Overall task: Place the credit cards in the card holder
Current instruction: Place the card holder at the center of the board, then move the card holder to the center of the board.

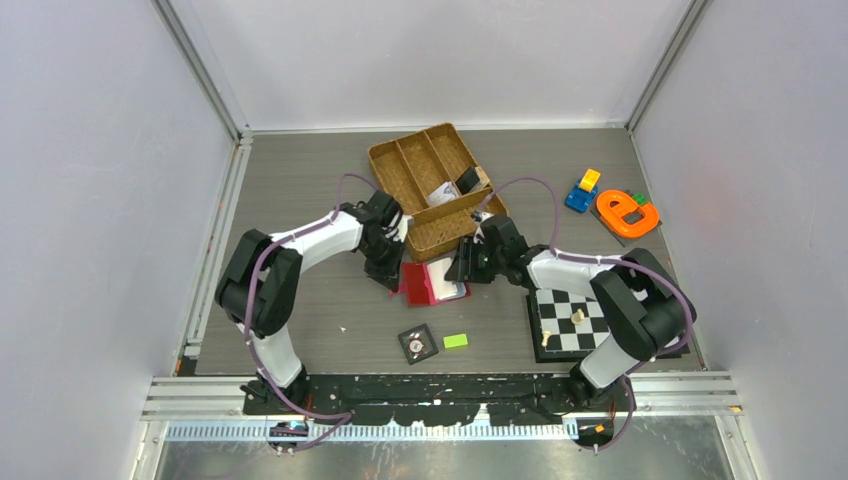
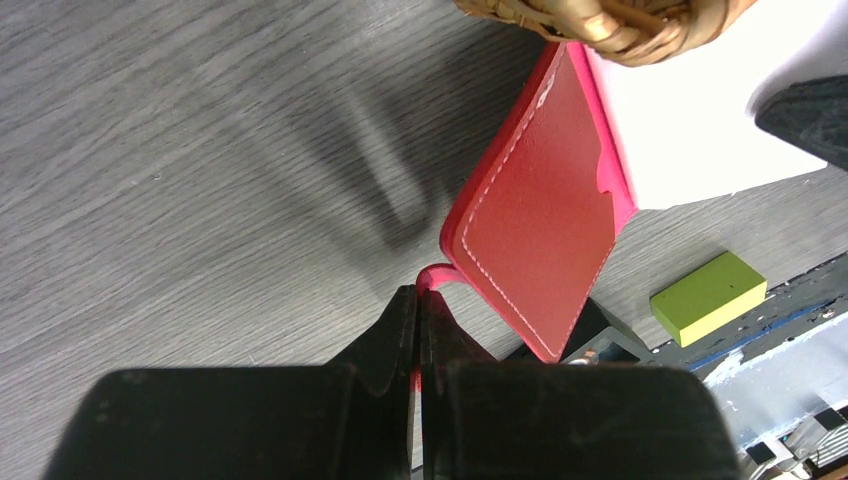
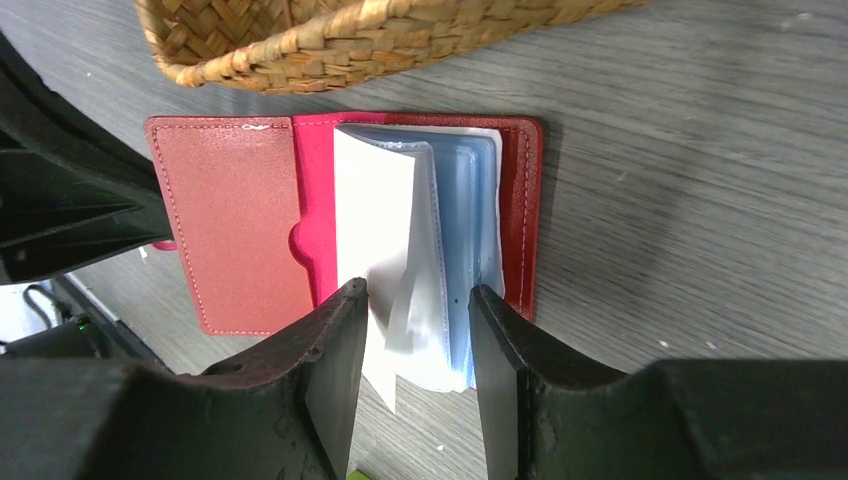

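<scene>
The left claw point(image 2: 419, 300) is pressed together on the card holder's point(image 2: 535, 200) closing tab point(image 2: 436, 274); if that tab slips, the cover may flop shut. The right claw point(image 3: 416, 292) stands spread astride the clear sleeves point(image 3: 462, 230), seemingly holding no card. The holder lies open on the worktop point(image 1: 300, 180), just before the woven tray point(image 3: 300, 45).

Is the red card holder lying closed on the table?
No, the card holder lies open, its pale inner sleeves fanned out between the jaws of the right claw.

White arms point(image 1: 325, 235) with black joints point(image 1: 262, 285), black fingers point(image 3: 330, 370), purple cables point(image 1: 525, 181).
</scene>
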